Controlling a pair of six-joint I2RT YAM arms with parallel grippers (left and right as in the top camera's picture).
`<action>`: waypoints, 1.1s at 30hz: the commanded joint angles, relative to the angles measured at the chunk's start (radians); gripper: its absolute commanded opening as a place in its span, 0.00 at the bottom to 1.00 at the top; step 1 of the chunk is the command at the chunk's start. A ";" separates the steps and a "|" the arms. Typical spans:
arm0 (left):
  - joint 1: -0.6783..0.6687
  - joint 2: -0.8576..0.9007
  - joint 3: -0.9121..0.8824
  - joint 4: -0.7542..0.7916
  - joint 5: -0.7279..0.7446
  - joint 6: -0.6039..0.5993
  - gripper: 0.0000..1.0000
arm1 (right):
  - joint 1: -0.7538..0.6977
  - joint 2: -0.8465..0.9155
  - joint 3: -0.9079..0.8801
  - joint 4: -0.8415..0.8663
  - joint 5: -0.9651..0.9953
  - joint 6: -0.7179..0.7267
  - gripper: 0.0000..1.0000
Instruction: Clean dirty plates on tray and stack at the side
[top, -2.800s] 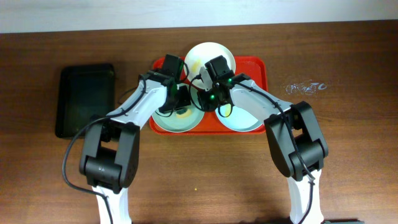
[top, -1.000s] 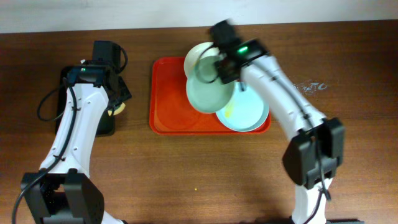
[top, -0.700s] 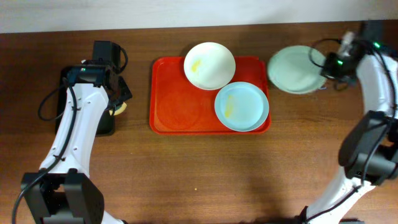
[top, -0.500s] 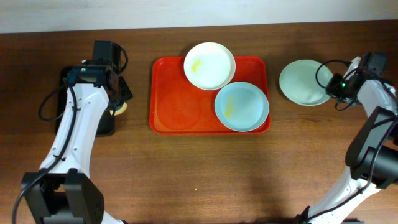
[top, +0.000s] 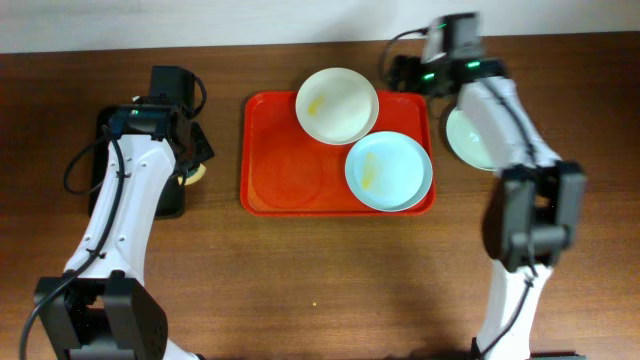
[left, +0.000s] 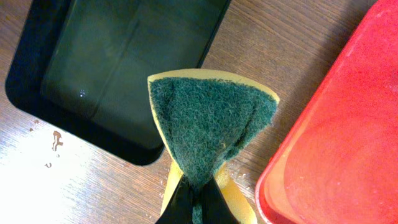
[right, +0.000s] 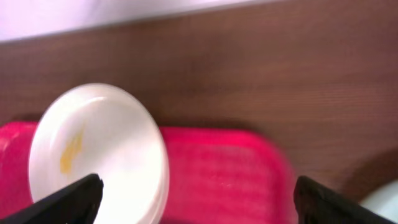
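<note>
On the red tray lie two dirty plates: a cream-white plate with a yellow smear at the back, and a pale blue plate with a yellow smear at the front right. A pale green plate rests on the table right of the tray, partly under my right arm. My right gripper hangs open and empty over the tray's back right corner; its wrist view shows the cream-white plate and the tray, blurred. My left gripper is shut on a green-and-yellow sponge, left of the tray.
A black tray lies at the far left, under my left arm, and in the left wrist view the black tray looks wet. The red tray's rim is close to the sponge. Bare wooden table stretches along the front.
My right arm carried the pale green plate off the tray, set it on the table at the right, opened, and swung back to the tray's back right corner. The left arm rose and swung out to the far left.
</note>
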 joint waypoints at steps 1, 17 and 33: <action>-0.003 -0.017 -0.008 0.001 -0.004 -0.005 0.00 | 0.074 0.106 -0.007 0.037 0.036 0.135 0.86; -0.003 -0.016 -0.008 0.003 -0.004 -0.005 0.00 | 0.333 0.147 -0.007 -0.003 0.086 0.072 0.04; -0.014 0.027 -0.009 0.037 0.077 0.003 0.00 | 0.352 0.148 -0.014 -0.315 -0.047 -0.023 0.21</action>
